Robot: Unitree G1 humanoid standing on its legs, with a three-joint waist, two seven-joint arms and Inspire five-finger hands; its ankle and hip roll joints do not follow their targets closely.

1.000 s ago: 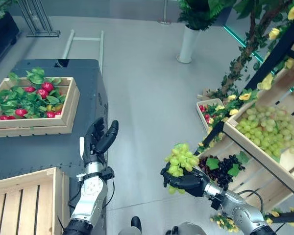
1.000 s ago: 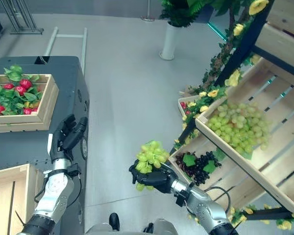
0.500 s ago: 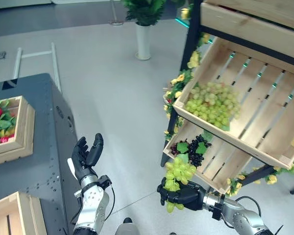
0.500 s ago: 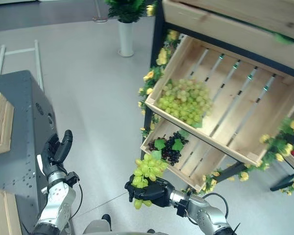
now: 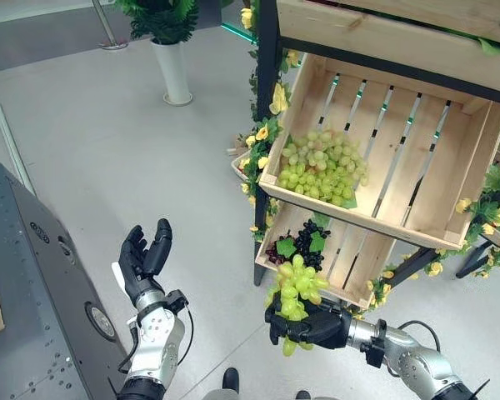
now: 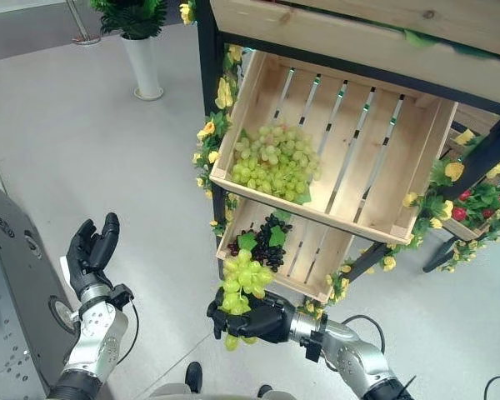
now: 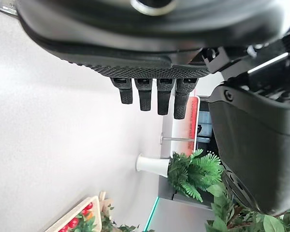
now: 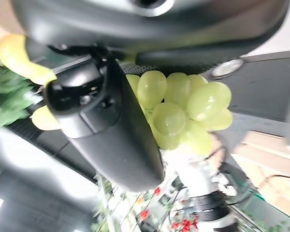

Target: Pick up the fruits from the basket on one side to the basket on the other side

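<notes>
right hand [image 5: 312, 324] curled round one bunch of green grapes [image 5: 296, 285], bunch standing up out of the fist with a few grapes hanging below it; right wrist view shows the thumb across the grapes [image 8: 183, 108]. hand is low over the grey floor [image 5: 92, 158], just in front of the lower crate.

left hand [image 5: 144, 260] raised, palm facing inward, fingers straight and together, holding nothing; its wrist view shows the fingertips [image 7: 145, 96] straight with floor, a potted plant and a crate of red fruit past them. it sits well to the left of the right hand, beside the dark cabinet [image 5: 33, 292].

two slatted wooden crates on the rack beyond the right hand. upper crate [image 5: 425, 158] tilted toward the robot, one pile of green grapes [image 5: 321, 162] in its left half, right half bare. lower crate [image 5: 350, 267] right behind the held bunch, one bunch of dark grapes [image 5: 304, 246] with two or three green leaves on it.

yellow flowers [image 5: 271, 104] and leaves run down the rack post. one potted plant in a white pot [image 5: 173, 71] far off on the floor, beyond the left hand.
</notes>
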